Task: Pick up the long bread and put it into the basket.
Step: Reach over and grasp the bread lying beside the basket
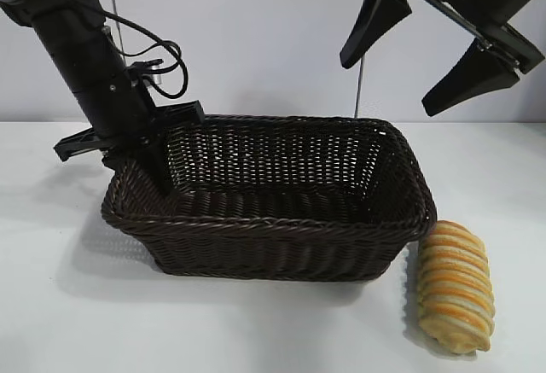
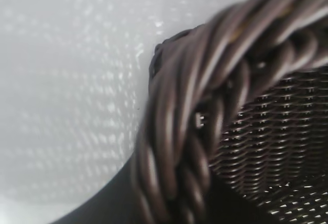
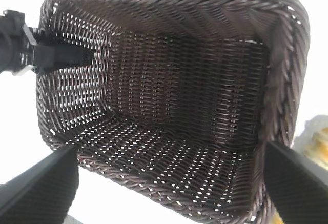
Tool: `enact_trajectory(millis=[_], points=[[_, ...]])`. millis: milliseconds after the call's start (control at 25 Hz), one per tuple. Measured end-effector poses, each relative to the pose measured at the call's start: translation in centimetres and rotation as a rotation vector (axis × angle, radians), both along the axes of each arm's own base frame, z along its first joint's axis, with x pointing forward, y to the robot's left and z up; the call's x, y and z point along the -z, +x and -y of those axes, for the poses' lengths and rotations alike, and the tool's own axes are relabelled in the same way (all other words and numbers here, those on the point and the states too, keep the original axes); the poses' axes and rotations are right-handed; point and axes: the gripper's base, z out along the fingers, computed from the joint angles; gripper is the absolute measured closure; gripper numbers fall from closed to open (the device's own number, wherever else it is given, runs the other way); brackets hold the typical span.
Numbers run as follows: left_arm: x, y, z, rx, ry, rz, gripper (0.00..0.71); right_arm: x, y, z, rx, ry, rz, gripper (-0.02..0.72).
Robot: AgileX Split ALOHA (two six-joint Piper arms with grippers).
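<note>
Exterior view: left claw (image 1: 145, 161) straddles the basket (image 1: 281, 245) rim, grip unclear; right claw (image 1: 444, 53) gapes empty above.

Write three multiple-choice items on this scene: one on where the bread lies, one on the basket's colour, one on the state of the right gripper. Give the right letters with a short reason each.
1. Where is the long bread?
A. Inside the basket
B. On the table beside the basket's end
C. Held in a gripper

2. What colour is the basket?
A. Dark brown
B. White
C. Green

3. How is the right gripper?
A. Shut on the bread
B. Shut on the basket's rim
C. Open, holding nothing

Answers:
1 B: the bread rests on the white table next to the basket's end, under the right arm's side.
2 A: the woven sides and braided rim are dark brown.
3 C: its fingers stand wide apart above the basket with nothing between them. The left gripper is down at the basket's other end, at the rim.
</note>
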Motion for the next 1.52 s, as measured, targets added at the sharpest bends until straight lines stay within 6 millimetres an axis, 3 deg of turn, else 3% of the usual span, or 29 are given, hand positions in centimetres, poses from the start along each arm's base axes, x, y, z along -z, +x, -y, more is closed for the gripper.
enact_trajectory(millis=[40,120,240,440,680,1000,1120,1280,1520], points=[[0.0,0.0,0.0,-0.002,0.0,0.004,0.465,0.0,0.0,0.0,0.0,0.0,0.0,0.008],[0.0,0.0,0.0,-0.008,0.003,0.002,0.245,0.0,0.0,0.0,0.0,0.0,0.0,0.008],[-0.2,0.0,-0.1,-0.02,0.005,-0.006,0.074,0.0,0.0,0.0,0.0,0.0,0.0,0.008],[-3.3,0.3,-0.5,-0.012,0.048,0.065,0.023,0.0,0.0,0.0,0.0,0.0,0.0,0.008],[-9.0,1.0,-1.1,-0.004,0.117,0.152,0.016,0.0,0.0,0.0,-0.001,0.0,-0.002,0.008],[-14.3,2.2,-2.3,-0.02,0.161,0.26,0.016,0.0,0.0,0.0,-0.002,0.0,-0.003,0.008],[-15.6,2.8,-5.0,-0.069,0.217,0.297,0.016,0.0,0.0,0.0,-0.002,0.0,-0.004,0.008],[-17.5,3.1,-11.2,-0.19,0.307,0.342,0.016,0.0,0.0,0.0,-0.003,0.0,-0.004,0.008],[-21.9,0.7,-20.7,-0.425,0.322,0.403,0.016,0.0,-0.1,0.0,-0.005,0.0,-0.008,0.008]])
